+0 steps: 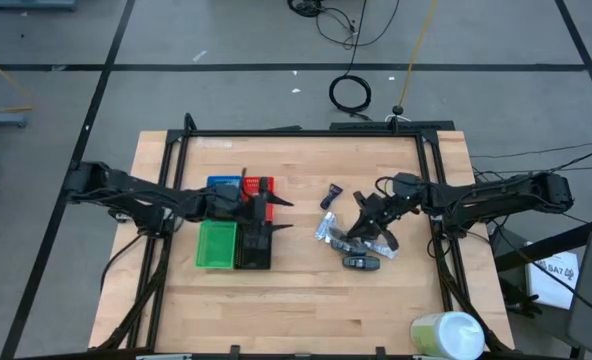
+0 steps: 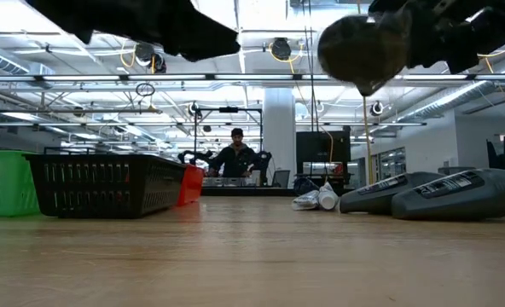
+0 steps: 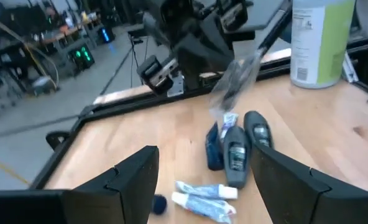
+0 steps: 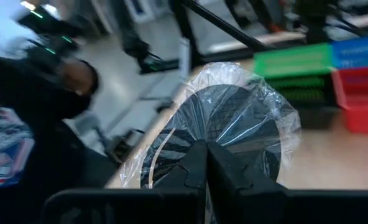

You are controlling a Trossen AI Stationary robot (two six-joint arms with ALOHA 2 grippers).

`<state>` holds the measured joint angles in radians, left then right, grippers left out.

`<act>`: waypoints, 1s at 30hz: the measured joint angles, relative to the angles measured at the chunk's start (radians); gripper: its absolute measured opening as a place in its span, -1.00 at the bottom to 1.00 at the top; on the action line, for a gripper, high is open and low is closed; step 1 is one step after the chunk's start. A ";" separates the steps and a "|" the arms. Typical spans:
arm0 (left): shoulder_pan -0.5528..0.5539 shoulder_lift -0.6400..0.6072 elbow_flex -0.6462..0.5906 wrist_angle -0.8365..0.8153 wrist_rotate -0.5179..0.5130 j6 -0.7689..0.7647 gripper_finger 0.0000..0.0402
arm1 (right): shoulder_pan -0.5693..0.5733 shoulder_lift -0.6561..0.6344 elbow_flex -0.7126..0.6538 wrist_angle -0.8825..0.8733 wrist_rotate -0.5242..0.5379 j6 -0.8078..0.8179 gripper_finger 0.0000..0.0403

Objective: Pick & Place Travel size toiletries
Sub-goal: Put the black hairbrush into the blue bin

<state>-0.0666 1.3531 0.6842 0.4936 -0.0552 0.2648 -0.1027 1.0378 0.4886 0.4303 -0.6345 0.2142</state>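
Note:
My right gripper (image 1: 368, 222) is shut on a dark oblong pack in clear wrap (image 4: 230, 118), held up over the pile of toiletries (image 1: 351, 245). The pile is dark packs (image 3: 235, 155), a blue item and white-blue tubes (image 3: 202, 198) lying flat on the wood. One more small item (image 1: 331, 195) lies apart, toward the far edge. My left gripper (image 1: 281, 215) is open and touches nothing; it hovers by the right edge of the red tray (image 1: 258, 186) and black tray (image 1: 254, 246). In the left wrist view its fingers (image 3: 134, 180) stand wide apart. My right gripper pinches the wrapped dark pack (image 3: 234, 81) between its two shut fingers (image 4: 202, 165), at the end of the pack nearest the wrist. The pack is lifted clear of the table and hangs slanting below the fingers; in the low view its round end (image 2: 363, 47) shows high above the tabletop.
Four trays sit left of centre: blue (image 1: 224, 184), red, green (image 1: 216, 243), black. A big pale green-white cylinder (image 1: 446, 335) lies at the table's near right corner. A black frame rail (image 1: 436, 200) runs along the table edges. A person stands in the room beyond (image 2: 237, 153).

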 joint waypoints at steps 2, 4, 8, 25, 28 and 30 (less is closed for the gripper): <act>0.000 0.054 0.000 0.104 0.002 0.027 0.24 | 0.000 0.000 -0.014 0.054 -0.029 0.024 -1.00; 0.000 0.101 0.000 0.187 0.002 0.063 0.24 | 0.000 0.000 -0.026 0.103 -0.051 0.046 -1.00; 0.000 0.195 0.024 0.299 0.003 0.136 0.24 | 0.000 0.000 -0.042 0.136 -0.051 0.069 -1.00; -0.001 0.394 0.259 0.274 0.233 0.147 0.24 | 0.000 0.000 -0.045 0.142 -0.051 0.070 -1.00; -0.001 0.395 0.259 0.249 0.231 0.140 0.24 | 0.000 0.000 -0.045 0.144 -0.051 0.070 -1.00; -0.001 0.395 0.259 0.246 0.231 0.121 0.24 | 0.000 0.000 -0.045 0.152 -0.051 0.070 -1.00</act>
<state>-0.0673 1.7481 0.9428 0.7398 0.1760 0.3854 -0.1028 1.0378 0.4438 0.5818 -0.6853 0.2841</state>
